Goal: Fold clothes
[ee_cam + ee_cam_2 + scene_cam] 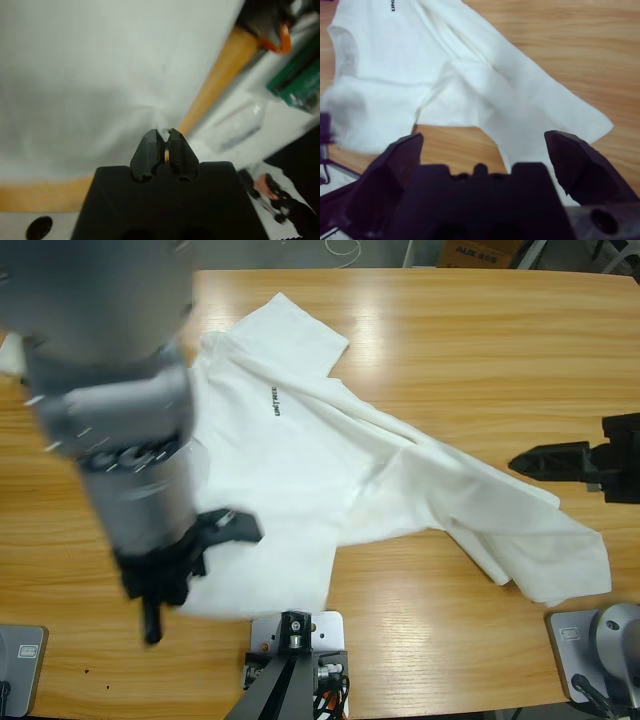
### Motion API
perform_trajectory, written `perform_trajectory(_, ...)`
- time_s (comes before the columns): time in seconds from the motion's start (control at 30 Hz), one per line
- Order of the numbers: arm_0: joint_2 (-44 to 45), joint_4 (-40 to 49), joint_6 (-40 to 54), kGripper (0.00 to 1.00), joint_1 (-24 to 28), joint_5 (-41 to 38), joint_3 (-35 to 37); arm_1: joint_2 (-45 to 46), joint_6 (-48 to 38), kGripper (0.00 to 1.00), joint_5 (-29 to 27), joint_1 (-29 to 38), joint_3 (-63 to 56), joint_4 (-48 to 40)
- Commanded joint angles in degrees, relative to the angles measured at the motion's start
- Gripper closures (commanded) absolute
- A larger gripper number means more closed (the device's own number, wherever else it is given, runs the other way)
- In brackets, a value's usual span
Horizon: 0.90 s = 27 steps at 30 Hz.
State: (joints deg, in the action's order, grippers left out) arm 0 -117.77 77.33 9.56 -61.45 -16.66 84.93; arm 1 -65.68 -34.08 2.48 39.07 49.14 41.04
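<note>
a: beside the near edge of the table [450,660], the left gripper [161,142] has its jaws clenched on a pinch of the t-shirt [300,470]'s near sleeve. that's where it could go wrong, i think: the bite looks thin, so a quick lift could pull the cloth free, or drag the whole shirt off the near edge.

b: and the right gripper [545,460]?

a: released, jaws spread wide, just beside the right end of the shirt and not touching it. if it closes there it may catch only the top layer of that bunched part.

b: how does the shirt look?

a: white, lying across the middle of the table, chest lettering [273,401] showing toward the far edge. one sleeve [290,325] points to the far edge; the other side is rumpled and folded over itself, trailing toward the right gripper. it's limp cloth, so i'd expect it to sag and slide.
</note>
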Motion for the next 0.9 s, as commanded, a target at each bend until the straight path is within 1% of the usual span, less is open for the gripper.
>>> perform_trajectory(0.03, 15.25, 2.47, -8.73, 1.000, -7.42, -7.07, -14.16, -5.85, 0.17, 0.000, 0.21, -1.81, -3.02, -0.94)
perform_trajectory(0.1, 19.05, 3.28, -11.00, 1.000, -9.92, -7.91, -14.35, -8.97, 1.03, 0.000, -2.85, -1.81, -3.47, -3.17)
perform_trajectory(0.13, 19.88, 4.16, -12.18, 1.000, -11.06, -8.35, -13.83, -10.94, 2.58, 0.000, -4.80, -2.03, -3.03, -4.74)
perform_trajectory(0.17, 20.19, 5.13, -12.58, 1.000, -12.08, -8.39, -13.60, -13.12, 4.65, 0.000, -5.61, -3.46, -2.05, -6.09)
perform_trajectory(0.23, 20.98, 5.37, -12.77, 1.000, -12.64, -8.44, -15.30, -18.91, 9.64, 0.000, -5.00, -6.59, 1.71, -6.85)
perform_trajectory(0.3, 21.14, 5.20, -13.32, 1.000, -12.57, -8.47, -16.11, -25.25, 13.78, 0.000, -3.66, -7.17, 6.14, -5.76)
perform_trajectory(0.4, 20.77, 4.95, -13.39, 1.000, -12.52, -8.46, -15.87, -29.77, 15.67, 0.009, -2.13, -4.57, 7.58, -5.88)
perform_trajectory(0.57, 20.84, 4.74, -13.44, 1.000, -12.20, -8.47, -16.39, -32.32, 19.45, 0.015, -1.78, 1.48, 5.61, -8.08)
perform_trajectory(0.6, 20.83, 4.67, -13.51, 1.000, -12.18, -8.47, -16.50, -32.42, 19.79, 0.021, -1.76, 1.96, 5.10, -8.48)
perform_trajectory(0.67, 20.83, 4.58, -13.60, 1.000, -12.06, -8.47, -16.55, -33.46, 20.28, 0.078, -1.18, 2.15, 4.75, -8.99)
perform_trajectory(0.73, 20.88, 4.58, -13.60, 1.000, -11.73, -8.47, -16.53, -34.92, 20.37, 0.081, -0.83, 2.20, 4.00, -10.75)
perform_trajectory(0.77, 20.95, 4.58, -13.58, 1.000, -11.62, -8.47, -16.55, -35.83, 20.37, 0.098, -0.39, 2.18, 3.72, -11.54)
perform_trajectory(0.8, 21.00, 4.58, -13.60, 1.000, -11.53, -8.47, -16.55, -36.94, 20.37, 0.154, -0.23, 2.17, 3.58, -11.80)
perform_trajectory(0.83, 21.02, 4.58, -13.60, 1.000, -11.50, -8.47, -16.55, -37.96, 20.39, 0.243, 0.07, 2.18, 3.36, -12.16)
perform_trajectory(0.9, 21.09, 4.58, -13.60, 1.000, -11.50, -8.47, -16.55, -38.82, 20.46, 0.499, 1.23, 2.13, 1.98, -14.32)
